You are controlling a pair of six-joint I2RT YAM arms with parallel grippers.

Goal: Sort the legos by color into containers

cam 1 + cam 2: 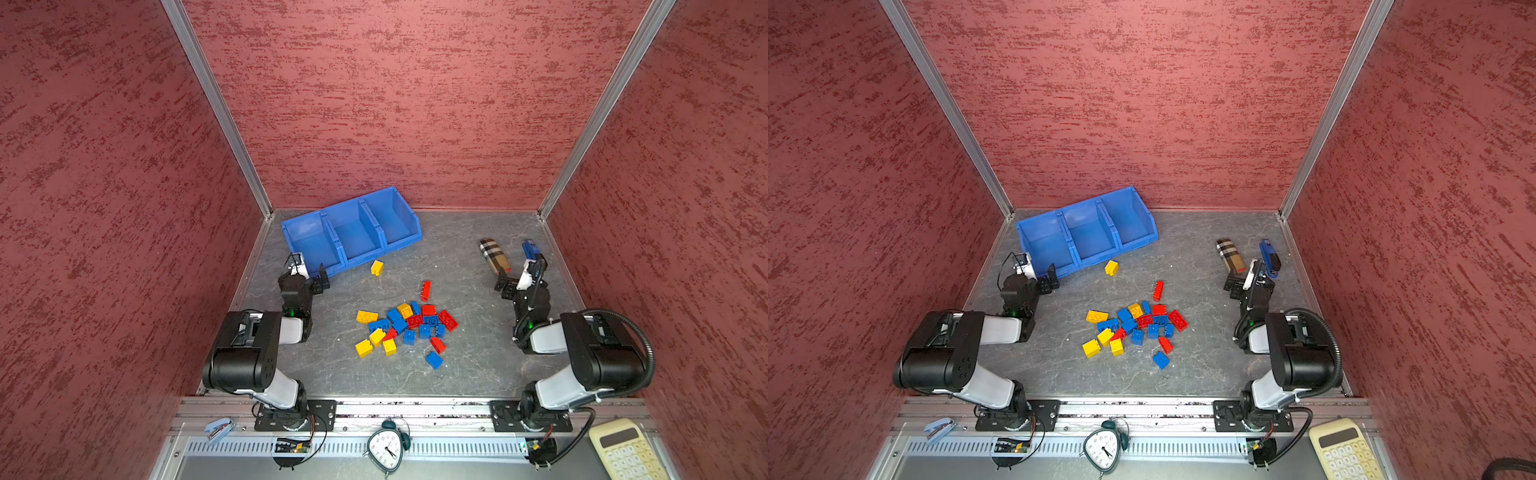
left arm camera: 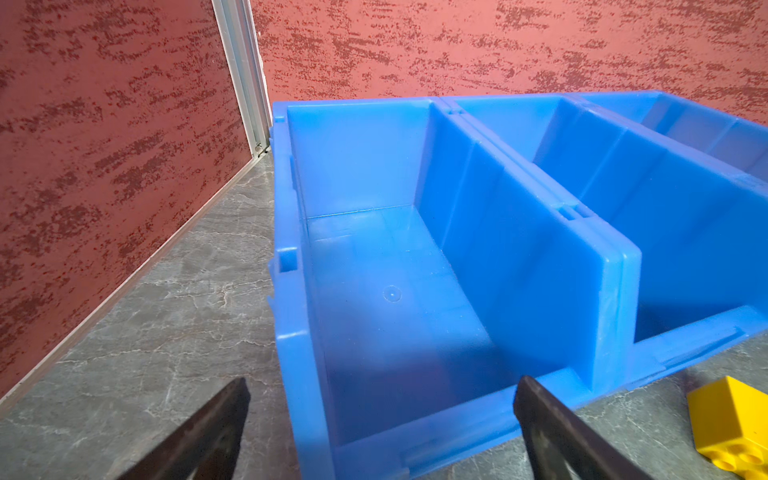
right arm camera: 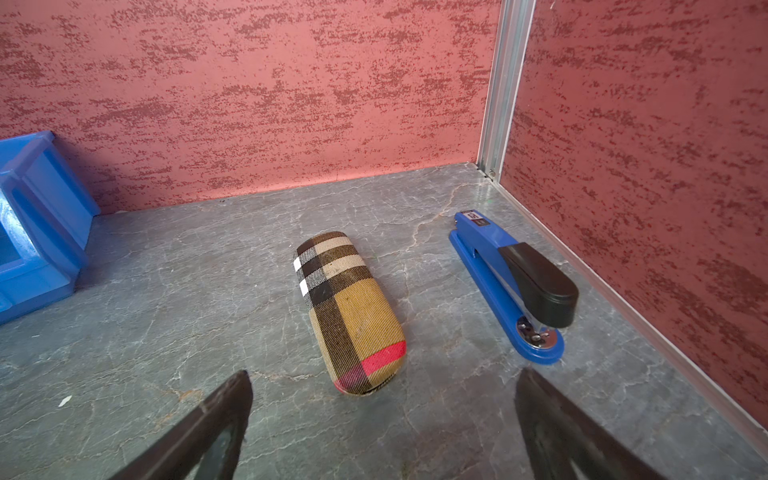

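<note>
Top views: legos (image 1: 405,328) unsorted on the table (image 1: 469,365)

The containers (image 1: 353,237) stand back left. The brick heap lies mid-table, outside them. The left gripper (image 2: 384,386), at the bins' near corner, and the right gripper (image 3: 382,380) — both spread wide. One yellow brick (image 1: 377,268) lies just before the bins.

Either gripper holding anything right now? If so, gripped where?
Nothing is held. The left gripper is open and empty by the containers; the right gripper is open and empty near the plaid case. The legos lie on the table.

Mottled red walls (image 1: 395,104) with aluminium corner posts (image 1: 216,108) enclose grey marbled floor (image 1: 457,257).
</note>
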